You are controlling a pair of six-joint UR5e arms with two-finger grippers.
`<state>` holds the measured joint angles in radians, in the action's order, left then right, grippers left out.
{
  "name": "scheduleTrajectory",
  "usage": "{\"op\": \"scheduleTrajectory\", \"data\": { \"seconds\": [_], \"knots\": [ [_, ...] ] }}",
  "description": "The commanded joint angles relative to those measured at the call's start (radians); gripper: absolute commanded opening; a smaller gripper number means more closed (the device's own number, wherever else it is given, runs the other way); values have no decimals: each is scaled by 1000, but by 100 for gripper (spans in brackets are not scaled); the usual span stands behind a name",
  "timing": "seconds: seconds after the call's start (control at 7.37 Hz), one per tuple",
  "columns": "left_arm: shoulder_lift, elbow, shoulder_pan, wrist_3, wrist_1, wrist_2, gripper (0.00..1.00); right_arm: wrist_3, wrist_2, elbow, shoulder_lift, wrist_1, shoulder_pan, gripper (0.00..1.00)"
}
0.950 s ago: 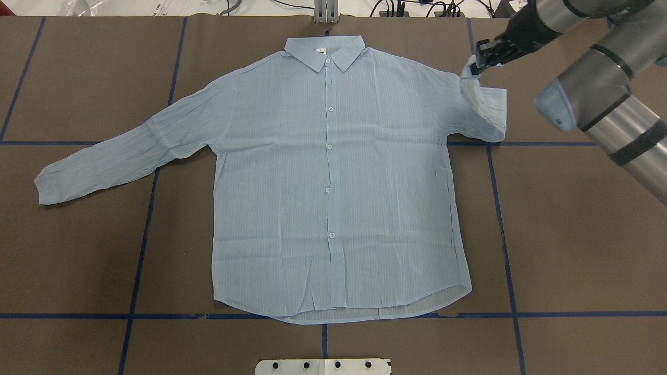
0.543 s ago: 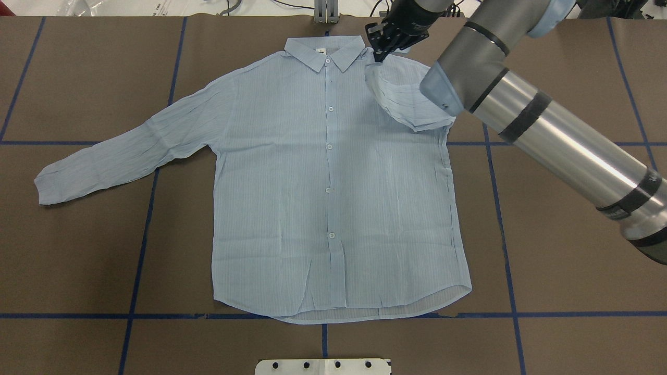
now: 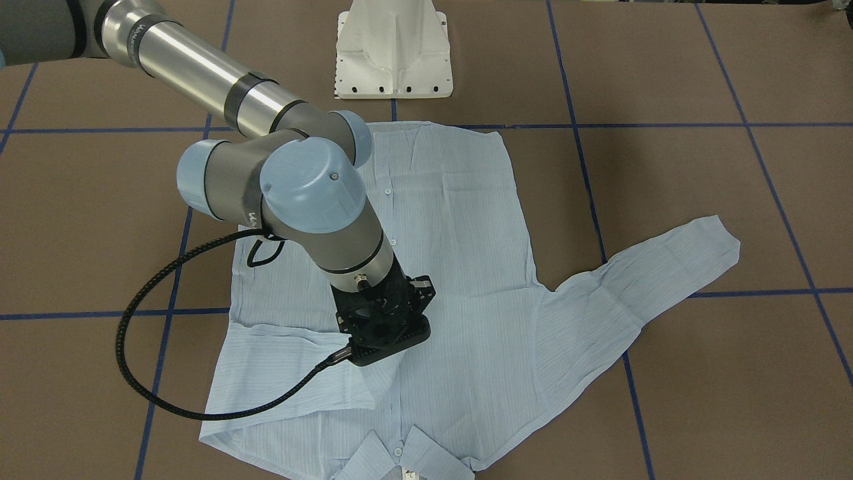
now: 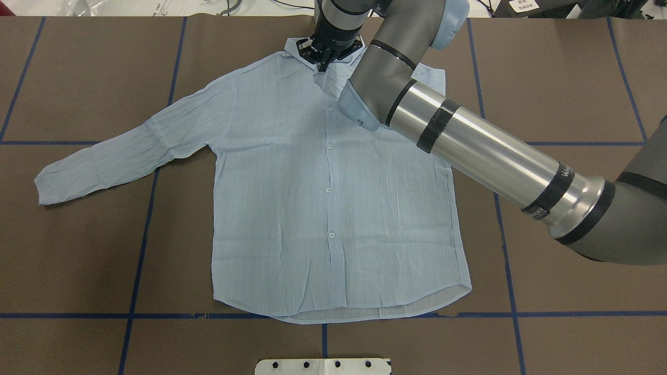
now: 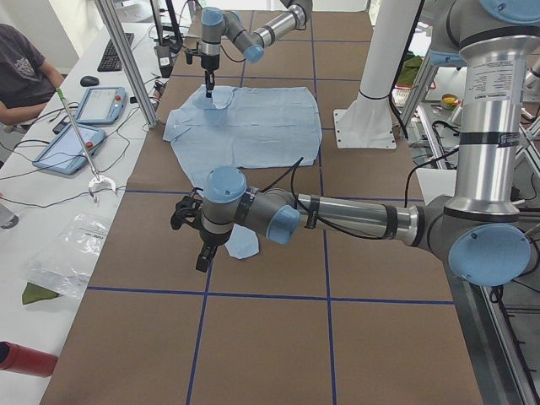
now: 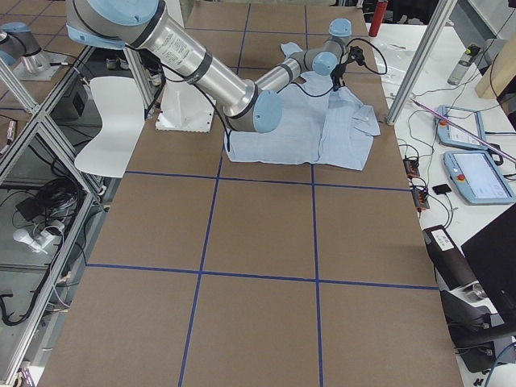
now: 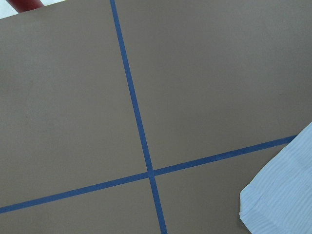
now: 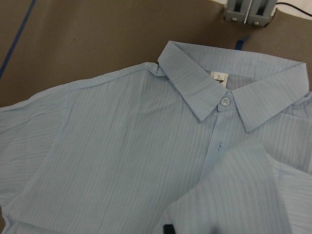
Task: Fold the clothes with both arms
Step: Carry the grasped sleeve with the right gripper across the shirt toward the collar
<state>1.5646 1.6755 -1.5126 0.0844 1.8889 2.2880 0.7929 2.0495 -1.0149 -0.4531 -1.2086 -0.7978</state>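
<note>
Shirt [image 4: 333, 208] lay flat and buttoned, front up, mid-desk [image 4: 573, 78], with the collar [image 8: 195, 90] at the top of the overhead frame and the hem toward the bottom. One sleeve [image 3: 293, 367] was folded in across the chest, cuff up by the collar. And there was the right gripper [image 4: 321, 63], jaws narrow, pinched on that cuff's edge just below the collar. The right arm [image 4: 484, 151] came in from the lower right of the overhead frame, slanting over the shirt's shoulder. A black cable [image 3: 120, 333] looped from that gripper out to the left of the front view.

The other sleeve [image 4: 120, 156] lay stretched out, crinkled, to the left of the overhead frame. The left gripper [image 5: 204, 256] hovered over bare desk near its cuff [image 7: 282, 195], centre of the left side view; wide or narrow, couldn't tell. Its wrist camera caught only that cuff's corner at lower right, plus crossed blue tape lines [image 7: 133, 97].

The white pedestal [image 3: 394, 53] stood top centre in the front view. A person [image 5: 21, 72] sat at the upper left of the left side view, beside two tablets [image 5: 101, 105].
</note>
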Motion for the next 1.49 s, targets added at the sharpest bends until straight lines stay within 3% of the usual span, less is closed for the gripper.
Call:
{"op": "scheduleTrajectory", "data": {
  "seconds": [0.0, 0.81, 0.95, 1.09, 1.36],
  "knots": [
    [2, -5, 0, 1, 1, -1, 100, 0, -54, 119, 34, 88, 52, 0],
    [11, -68, 0, 6, 76, -1, 100, 0, -113, 142, 42, 148, 114, 0],
    [12, -69, 0, 6, 78, -1, 100, -1, -152, 145, 57, 152, 138, 99],
    [12, -68, 0, 6, 78, -1, 100, -1, -211, 144, 82, 152, 159, 100],
    [12, -63, 0, 11, 78, -1, 100, 0, -218, 144, 91, 147, 163, 100]
  ]
}}
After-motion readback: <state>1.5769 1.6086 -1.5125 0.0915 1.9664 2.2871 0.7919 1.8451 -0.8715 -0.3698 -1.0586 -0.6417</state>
